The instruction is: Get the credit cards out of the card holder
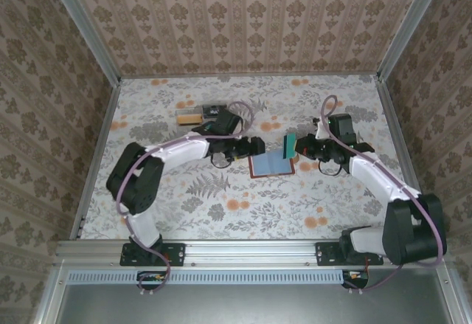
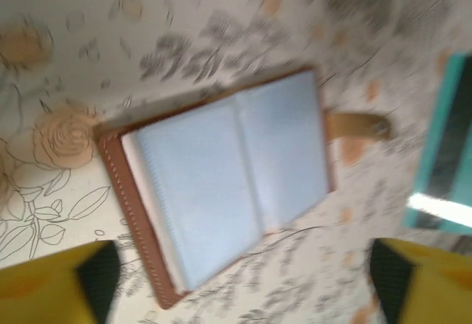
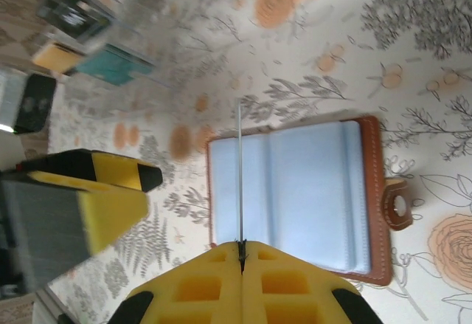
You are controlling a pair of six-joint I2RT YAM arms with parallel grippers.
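Right fingers [image 3: 199, 287] are clenched on a teal card [image 1: 290, 145], pinched at one edge and held upright. It looks fully out of the sleeves, just beside the clasp tab [image 2: 358, 126] side of the wallet [image 1: 271, 164]. The wallet lies open and flat on the bench [image 1: 221, 213], between the two arms. Left fingers [image 2: 44, 287] are spread wide with nothing between them, hovering over the wallet's other side.

My read: extraction is done for this card, and the step in hand is the handover to the left fingers.
- Lift straight away from the wallet first, so the lower corner doesn't catch the leather rim.
- Let the left fingers grip the card before letting go. Dropped on edge, it'll skid.
- The other cards [image 1: 199, 115] sit at the far left, behind the left arm. Hand over to the left.
- The edge pinch is thin, so move slowly.
- I can't tell if the sleeves hold more cards. Left fingers are well placed to take the card.
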